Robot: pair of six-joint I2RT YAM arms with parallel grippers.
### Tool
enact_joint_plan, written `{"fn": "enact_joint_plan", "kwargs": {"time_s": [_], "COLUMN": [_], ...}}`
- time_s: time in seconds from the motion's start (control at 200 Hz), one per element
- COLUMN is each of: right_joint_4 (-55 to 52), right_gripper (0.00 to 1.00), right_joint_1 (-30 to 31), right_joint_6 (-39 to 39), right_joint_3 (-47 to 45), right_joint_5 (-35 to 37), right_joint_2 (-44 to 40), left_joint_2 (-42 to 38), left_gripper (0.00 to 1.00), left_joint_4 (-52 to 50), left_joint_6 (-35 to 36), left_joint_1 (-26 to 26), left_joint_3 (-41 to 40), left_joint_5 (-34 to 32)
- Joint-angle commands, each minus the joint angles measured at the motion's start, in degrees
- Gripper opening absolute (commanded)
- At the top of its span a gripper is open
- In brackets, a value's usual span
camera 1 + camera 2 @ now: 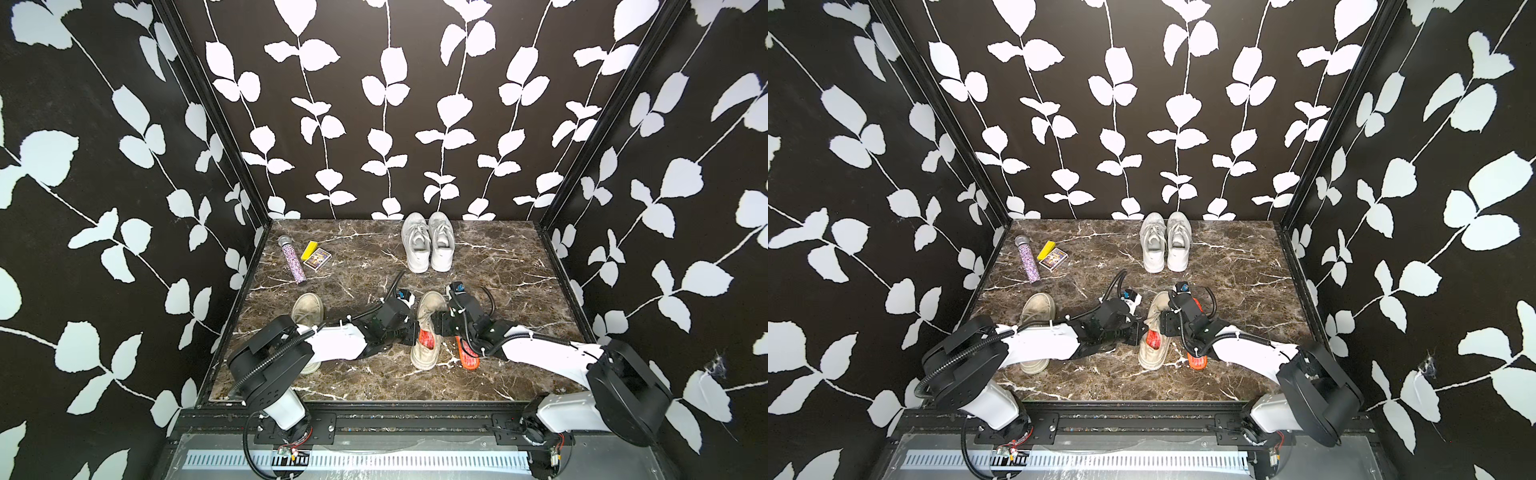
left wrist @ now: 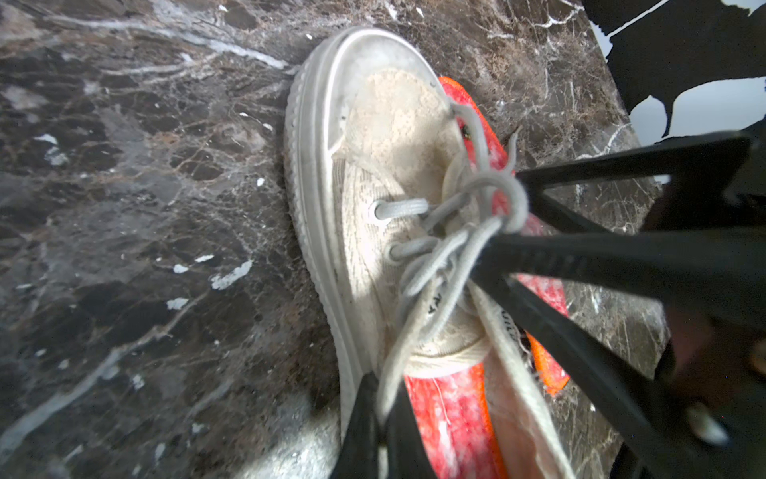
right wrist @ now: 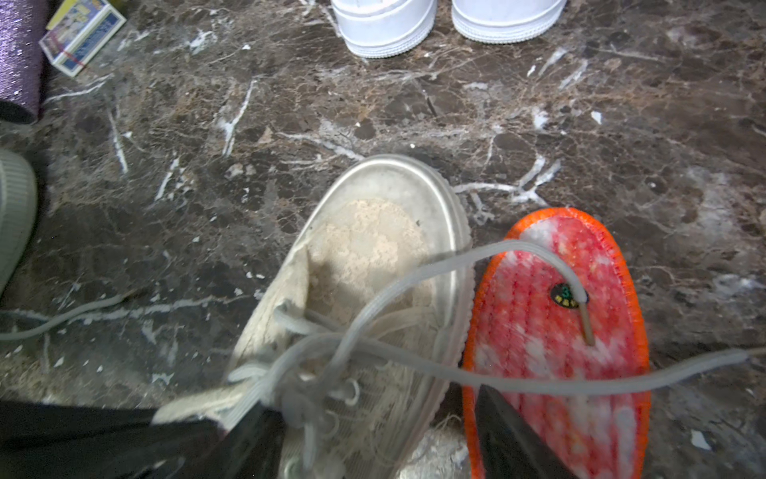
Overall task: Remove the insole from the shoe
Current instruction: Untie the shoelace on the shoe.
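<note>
On the marble table [image 1: 498, 257], left tool [image 2: 381, 435] clamps the shoe [image 1: 423, 358]; right tool [image 2: 497, 220] stands apart over insole [image 3: 559, 331].

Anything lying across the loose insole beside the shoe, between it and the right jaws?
Yes: a grey shoelace from the shoe drapes across the insole twice, once near its toe and once further back; nothing else visible lies on it.

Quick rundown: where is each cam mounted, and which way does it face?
Top views: high at the robot's side of the table, facing down toward the back wall; left arm and right arm show.
Left wrist: on left arm, looking along its fingers onto beige shoe.
Right wrist: on right arm, over shoe toe and loose insole; one finger shows.
Shared: all four show the beige shoe and loose insole.
</note>
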Motion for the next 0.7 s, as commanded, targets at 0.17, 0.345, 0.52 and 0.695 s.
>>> {"fn": "enact_joint_plan", "kwargs": {"time_s": [0.17,0.345,0.52,0.695], "right_joint_4": [2.62,2.79,1.4,1.56], "right_gripper": [0.7,0.67,0.57,0.53], "right_joint_1": [-0.98,-1.03,-0.98,-1.05], "right_joint_6": [-1.03,-1.25,-0.79,-0.22], "right_joint_3": [-2.39,-2.81,-1.5,-0.98], "right_joint_5": [-0.79,-0.61,0.38,3.68], "right_joint_2": [-3.26,-2.85,-0.65,-0.58], "left_joint_2": [-1.36,-1.22,-1.26,-1.09], "left_gripper": [0.0,0.0,0.0,0.0], "left_joint_4": [1.5,1.45,1.51,1.58], "left_joint_6": [-0.27,-0.54,-0.37,-0.45], "left_joint_1": [-0.18,-0.18,-0.18,-0.19], "left_joint_3": [2.23,2.09,2.09,1.97], "left_joint_5": [-0.2,-0.32,-0.32,-0.24]}}
